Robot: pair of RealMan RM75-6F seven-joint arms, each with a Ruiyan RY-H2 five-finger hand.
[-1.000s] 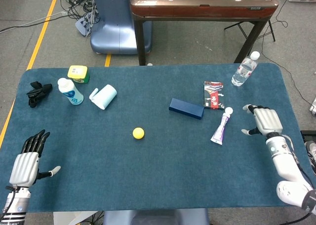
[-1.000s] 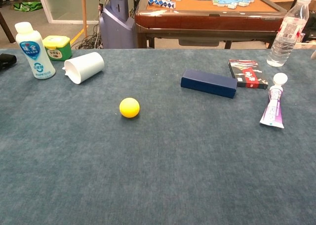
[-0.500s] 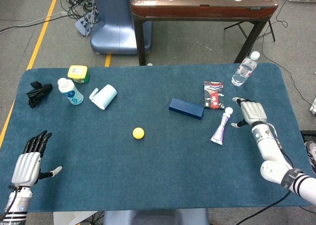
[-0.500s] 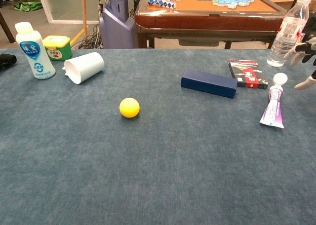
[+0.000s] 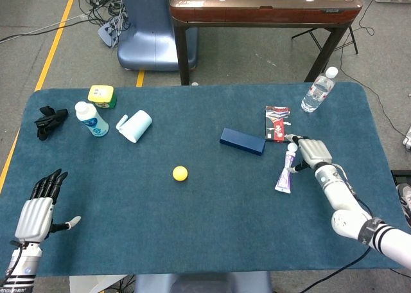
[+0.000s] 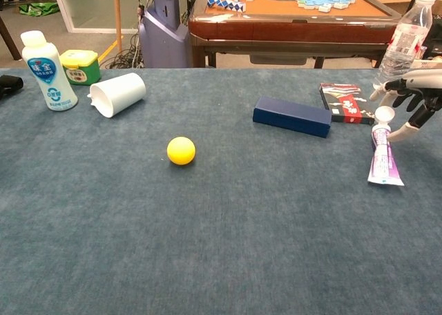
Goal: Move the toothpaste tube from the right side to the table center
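I see the tube (image 5: 284, 173) lying flat on the right part of the table (image 5: 212, 235), cap pointing away from me, just in front of the red packet (image 5: 277, 123) and to the right of the blue box (image 5: 242, 141). My right hand (image 5: 310, 153) hangs over the cap end with its fingers (image 6: 394, 86) spread and curved down around the cap; I cannot tell whether they touch it, and nothing is gripped. My left hand (image 5: 36, 208) is held in the air at the near left edge, fingers straight and apart, holding nothing. The yellow ball (image 5: 180, 173) sits near the table center, well apart from the tube.
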